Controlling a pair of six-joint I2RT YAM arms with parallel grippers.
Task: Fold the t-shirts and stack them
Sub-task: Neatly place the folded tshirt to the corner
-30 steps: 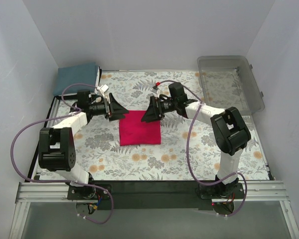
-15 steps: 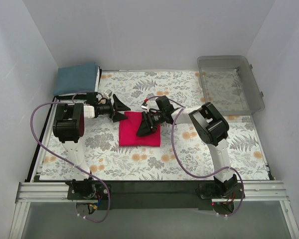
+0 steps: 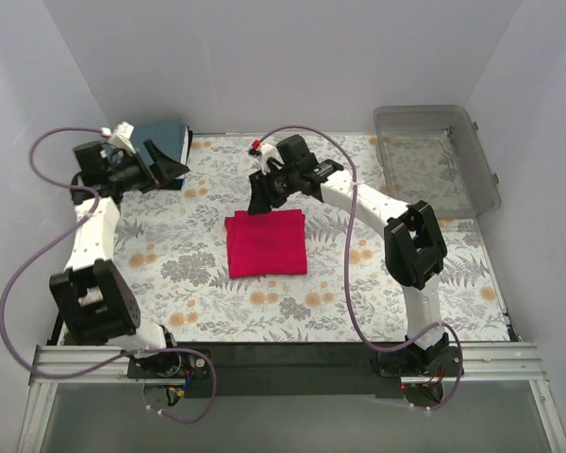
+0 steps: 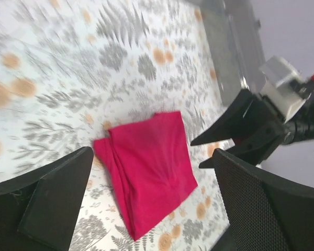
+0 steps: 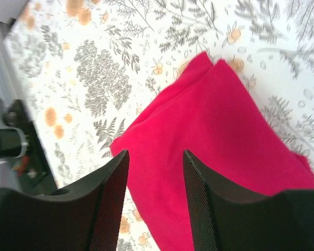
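1. fingers (image 4: 47,204) on the left gripper (image 3: 170,162) are sitting spread wide with nothing between them, hanging over the far left corner right by the teal-blue t-shirt (image 3: 170,130).
2. right gripper (image 3: 261,198) is hovering at the far edge of the crimson-pink t-shirt (image 3: 266,243). its fingers (image 5: 112,209) are standing apart too and gripping nothing.
3. crimson-pink t-shirt is lying folded into a rough rectangle mid-way across the floral table cover (image 3: 358,283), well apart from the teal-blue t-shirt.
4. teal-blue t-shirt is lying folded in the far left corner, partly hiding behind the left gripper.
5. clear bin (image 3: 439,151) is sitting at the far right corner.
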